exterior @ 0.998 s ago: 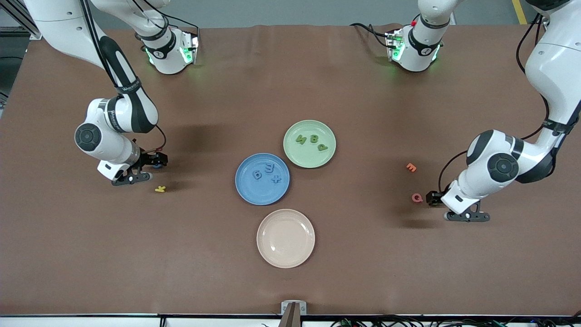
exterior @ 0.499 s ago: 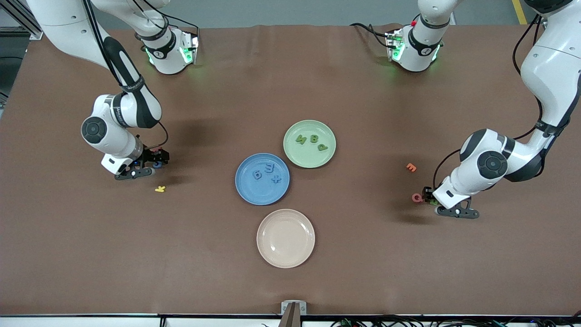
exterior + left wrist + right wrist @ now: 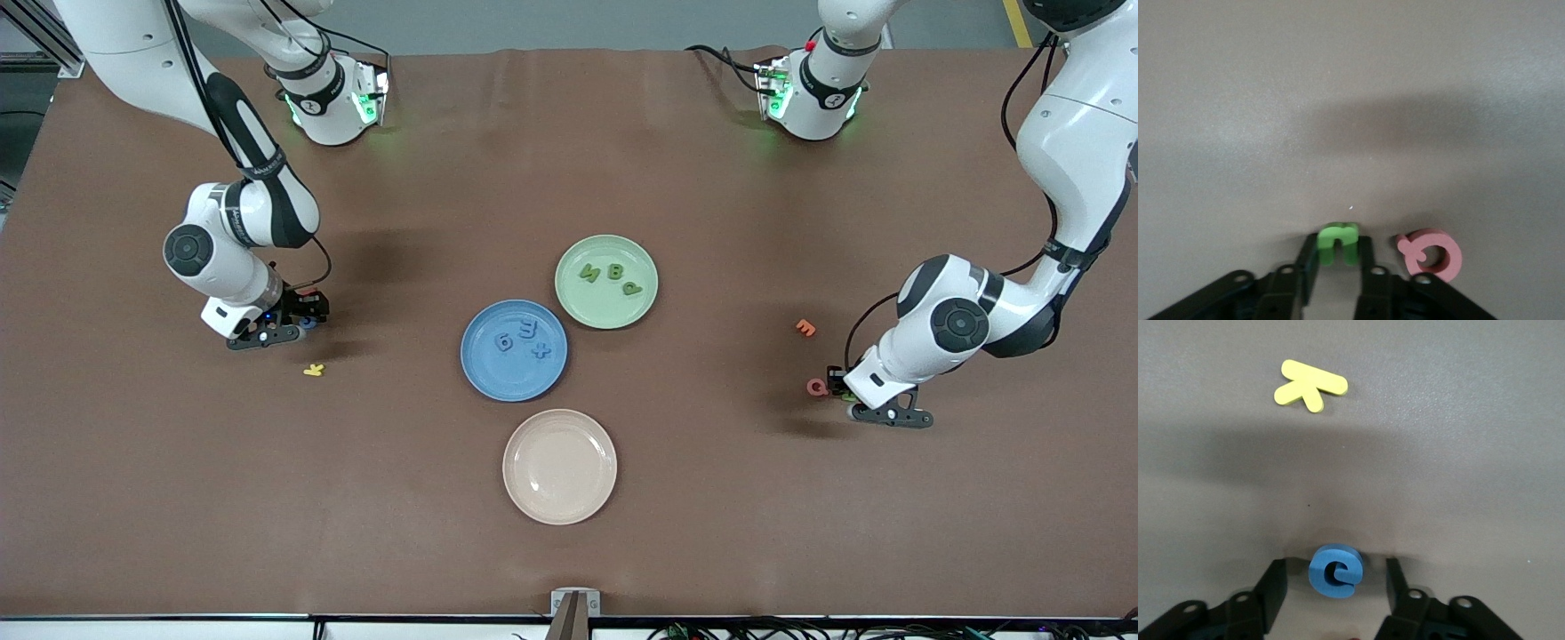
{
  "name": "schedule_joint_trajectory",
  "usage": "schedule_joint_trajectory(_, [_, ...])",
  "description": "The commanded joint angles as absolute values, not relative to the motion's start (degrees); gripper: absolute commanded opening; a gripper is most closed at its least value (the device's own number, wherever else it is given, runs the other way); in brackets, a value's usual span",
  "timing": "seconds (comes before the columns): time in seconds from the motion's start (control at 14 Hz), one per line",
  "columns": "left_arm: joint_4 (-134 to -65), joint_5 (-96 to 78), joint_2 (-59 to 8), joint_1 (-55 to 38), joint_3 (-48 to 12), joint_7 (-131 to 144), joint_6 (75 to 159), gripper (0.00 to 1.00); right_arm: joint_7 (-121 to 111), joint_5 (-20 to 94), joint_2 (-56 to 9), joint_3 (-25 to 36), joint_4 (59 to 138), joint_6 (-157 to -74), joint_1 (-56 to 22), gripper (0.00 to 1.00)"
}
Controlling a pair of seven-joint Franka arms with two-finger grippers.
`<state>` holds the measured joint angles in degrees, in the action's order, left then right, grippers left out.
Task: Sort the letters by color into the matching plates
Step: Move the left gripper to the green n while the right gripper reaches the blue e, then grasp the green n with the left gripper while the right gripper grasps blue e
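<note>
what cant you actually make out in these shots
- Green letter: in the front view the left gripper covers most of it; which letter it is cannot be read there.
- Blue letter: in the front view the right gripper hides nearly all of it.
- Both grippers' bodies: cut off by the wrist views' edges.
- Letters on the green plate and blue plate: too small to read surely.

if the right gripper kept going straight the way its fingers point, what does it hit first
Most likely the blue letter lying between the right gripper's open fingers, then the table right under it. The yellow letter lies off that line.
</note>
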<state>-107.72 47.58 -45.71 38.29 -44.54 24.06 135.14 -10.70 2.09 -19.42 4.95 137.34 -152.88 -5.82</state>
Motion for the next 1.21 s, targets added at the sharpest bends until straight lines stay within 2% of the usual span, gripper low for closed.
schedule_joint_trajectory(0.0, [-106.96, 48.69, -46.32, 37.88, -43.95, 23.47, 135.62, 0.00, -10.81, 1.41, -19.42, 4.39, 138.25, -155.13, -5.01, 0.55])
schedule_joint_trajectory(0.29, [-104.94, 48.52, -44.39, 38.06, -44.82, 21.10, 134.83, 0.00, -10.81, 1.41, -19.42, 4.39, 138.16, -155.13, -5.01, 0.32])
schedule_joint_trajectory(0.57, [-102.23, 47.64, -44.03, 38.32, -50.69, 21.79, 129.40, 0.00, -8.98, 1.49, -19.25, 4.39, 137.99, -154.69, -5.10, 0.13])
schedule_joint_trajectory(0.93, [-98.27, 44.76, -44.21, 36.57, -57.74, 26.88, 122.00, 0.00, -8.70, 1.49, -16.09, 4.31, 136.24, -151.80, -5.54, 0.11])
schedule_joint_trajectory(1.14, [-97.82, 41.22, -44.03, 34.63, -59.84, 31.36, 121.20, 0.00, -5.29, 1.49, -14.85, 4.04, 130.28, -142.69, -7.72, 0.11])
